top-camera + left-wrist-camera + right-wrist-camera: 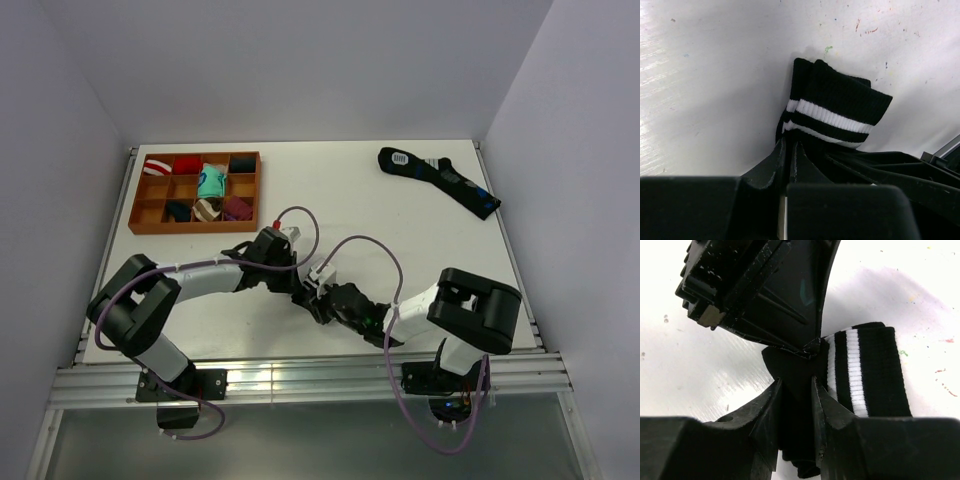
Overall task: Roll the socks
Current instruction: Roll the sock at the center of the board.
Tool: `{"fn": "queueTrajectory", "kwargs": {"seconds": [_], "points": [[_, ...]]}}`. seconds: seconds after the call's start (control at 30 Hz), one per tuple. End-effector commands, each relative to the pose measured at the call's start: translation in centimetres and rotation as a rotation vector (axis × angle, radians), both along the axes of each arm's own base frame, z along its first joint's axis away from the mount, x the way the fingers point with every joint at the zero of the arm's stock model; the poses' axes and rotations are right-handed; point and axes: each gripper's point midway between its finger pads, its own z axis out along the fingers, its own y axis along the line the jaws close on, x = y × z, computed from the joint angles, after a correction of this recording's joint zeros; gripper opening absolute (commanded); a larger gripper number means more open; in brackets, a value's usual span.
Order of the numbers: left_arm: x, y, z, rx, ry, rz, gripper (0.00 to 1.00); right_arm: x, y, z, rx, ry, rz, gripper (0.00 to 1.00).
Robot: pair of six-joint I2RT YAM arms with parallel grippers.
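Almost nose to nose, the two arms meet over a pair of black socks [835, 107] near the front middle of the white surface [360, 200]. They work well apart from the wooden tray [135, 215] of rolled bundles at far left and the longer dark sock [440, 180] at far right.

The left end effector [788, 146] is closed on the socks just below the white-striped cuffs, which lie stacked and flat on the surface beyond its tips. The right end effector [794, 387] comes in from the opposite side. Its fingers stand narrow around a fold of the same black knit, which fills the gap between them; how firm that pinch is cannot be told.

The main hazard looks to be crowding. The two sets of tips sit just beside each other on one small bunch of cloth, so any turn to start the roll could knock one against the other. A second risk lies in the soft knit itself. If the arms pull apart rather than turn together, the fabric may stretch and slide out of the weaker pinch. If either grip has caught only one layer, the pair could split and the roll come out lopsided. The free cuffs, held by nothing, could drag on the surface and splay open instead of wrapping in.
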Motion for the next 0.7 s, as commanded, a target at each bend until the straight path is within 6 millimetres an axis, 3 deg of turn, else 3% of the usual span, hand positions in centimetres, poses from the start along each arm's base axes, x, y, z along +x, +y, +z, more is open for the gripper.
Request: {"fn": "queueTrajectory", "kwargs": {"seconds": [0.0, 0.3, 0.5, 0.67], "points": [[-3.0, 3.0, -3.1, 0.115, 0.122, 0.011, 0.00, -1.4, -2.4, -4.4, -0.120, 0.097, -0.026, 0.29], [-2.3, 3.2, -2.3, 0.069, 0.112, 0.072, 0.04, -2.2, -1.7, -5.0, -0.069, 0.213, -0.016, 0.24], [-0.7, 3.6, -0.9, 0.008, 0.055, 0.180, 0.13, -2.6, -1.6, -6.1, -0.035, 0.381, -0.040, 0.22], [0.3, 3.6, 0.6, -0.057, 0.005, 0.232, 0.26, -2.3, -2.3, -6.3, -0.017, 0.507, -0.105, 0.22]]}}
